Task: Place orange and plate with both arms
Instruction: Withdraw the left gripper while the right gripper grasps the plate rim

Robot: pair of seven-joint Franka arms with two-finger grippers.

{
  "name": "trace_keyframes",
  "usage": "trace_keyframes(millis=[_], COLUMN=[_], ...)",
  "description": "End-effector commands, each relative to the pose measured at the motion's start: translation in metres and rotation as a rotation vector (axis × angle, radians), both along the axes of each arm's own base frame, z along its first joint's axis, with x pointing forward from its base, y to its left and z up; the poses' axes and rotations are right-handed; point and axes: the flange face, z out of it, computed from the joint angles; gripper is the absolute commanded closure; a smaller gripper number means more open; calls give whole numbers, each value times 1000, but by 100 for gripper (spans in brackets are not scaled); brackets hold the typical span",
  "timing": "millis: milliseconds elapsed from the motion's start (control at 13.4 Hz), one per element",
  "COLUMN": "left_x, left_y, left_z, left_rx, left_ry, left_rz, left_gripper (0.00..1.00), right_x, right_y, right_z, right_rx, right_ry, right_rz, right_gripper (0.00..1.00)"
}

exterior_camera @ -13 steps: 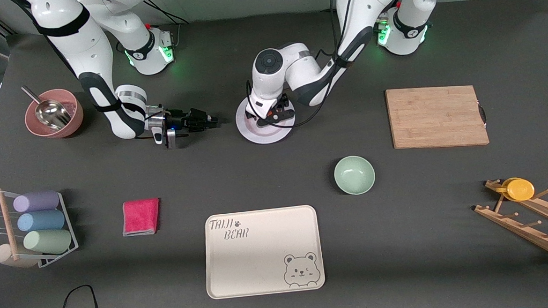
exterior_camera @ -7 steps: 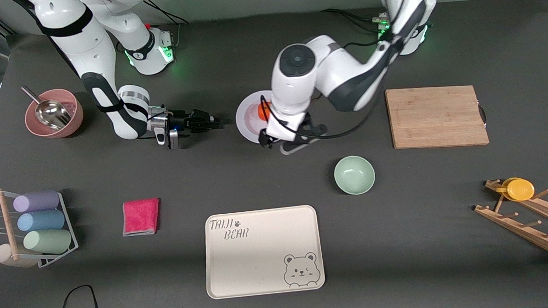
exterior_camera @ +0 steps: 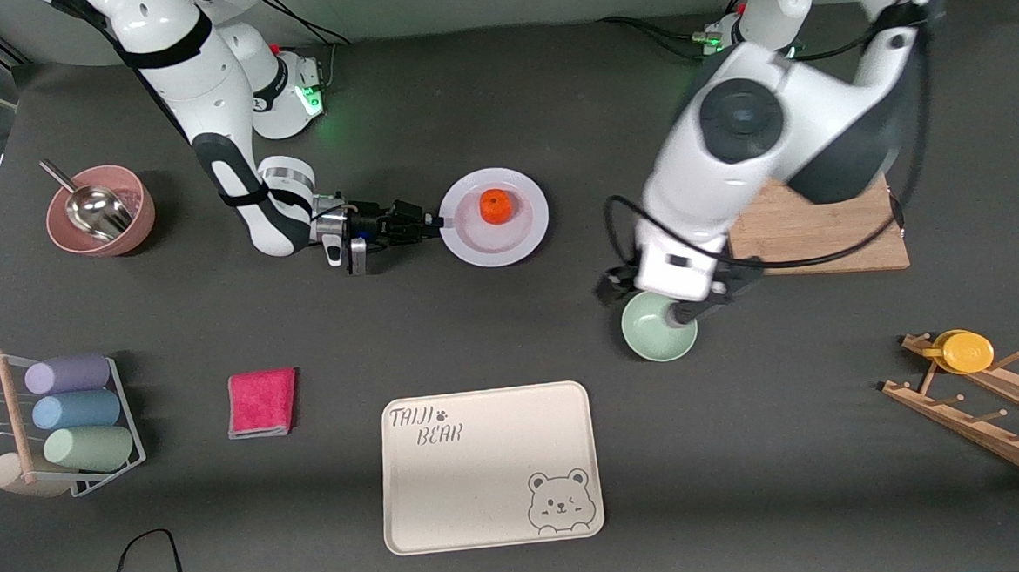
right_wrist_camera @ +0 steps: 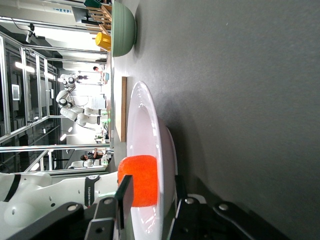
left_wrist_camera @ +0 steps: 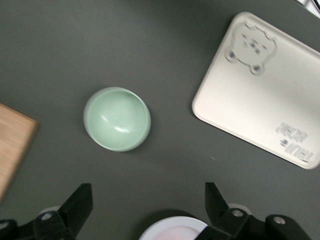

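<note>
The orange (exterior_camera: pixel 496 206) sits on the pale plate (exterior_camera: pixel 472 240) in the middle of the table. My right gripper (exterior_camera: pixel 433 225) lies low at the plate's rim on the right arm's side. It is open, with one finger over the rim and one under it. In the right wrist view the plate (right_wrist_camera: pixel 145 145) stands edge-on between the fingers of the right gripper (right_wrist_camera: pixel 152 205), with the orange (right_wrist_camera: pixel 140 180) just past them. My left gripper (exterior_camera: pixel 672 302) hangs open and empty over the mint-green bowl (exterior_camera: pixel 662 335). The left wrist view shows the left gripper (left_wrist_camera: pixel 148 200), the bowl (left_wrist_camera: pixel 117 119) and the plate's edge (left_wrist_camera: pixel 175 227).
A bamboo cutting board (exterior_camera: pixel 829 226) lies toward the left arm's end. The cream bear tray (exterior_camera: pixel 491 466) and a red cloth (exterior_camera: pixel 262 402) lie nearer the camera. A pink bowl with a scoop (exterior_camera: pixel 100 211), a cup rack (exterior_camera: pixel 71 413) and a wooden rack with a yellow mug (exterior_camera: pixel 966 351) stand at the ends.
The left arm has lifted off the plate, leaving the orange there, and swung over the green bowl. The right gripper has slid forward until its fingers straddle the plate's rim.
</note>
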Motion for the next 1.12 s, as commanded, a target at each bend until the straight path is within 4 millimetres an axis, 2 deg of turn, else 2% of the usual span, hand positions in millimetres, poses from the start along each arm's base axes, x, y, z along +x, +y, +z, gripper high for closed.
trace_keyframes(millis=[0,150,225,300,374,449,524,599,674,749,824,974,1048], left_x=[6,12,13,12,8,5,1,-2,-3,-2,-5,-8,-9], left_y=[83,164,205,239,268,298,320,336,344,349,367,372,362], left_z=[29,43,49,55,60,64,68,69,66,61,61,58,57], left_rx=[44,55,44,30,26,23,22,28,40,41,48,59,72], left_ry=[47,96,109,119,129,137,139,139,142,147,153,164,165], left_rz=[-72,-148,-184,-225,-268,-302,-322,-320,-312,-321,-326,-345,-355], left_gripper=[0,0,0,0,0,0,0,0,0,0,0,0,0], right_x=[4,6,5,5,6,6,6,6,6,7,9,18,29], right_y=[6,8,12,13,12,13,13,13,13,13,13,11,5], right_z=[-6,-5,-6,-6,-6,-5,-5,-5,-4,-3,0,11,25], right_rx=[-11,-8,-5,-3,-3,-3,-3,-1,2,7,12,36,63], right_ry=[-23,-25,-22,-25,-25,-26,-28,-28,-29,-32,-35,-48,-67], right_rz=[-5,-3,3,5,3,3,4,4,4,3,0,-16,-39], right_gripper=[60,60,64,70,72,79,91,96,100,100,100,100,100])
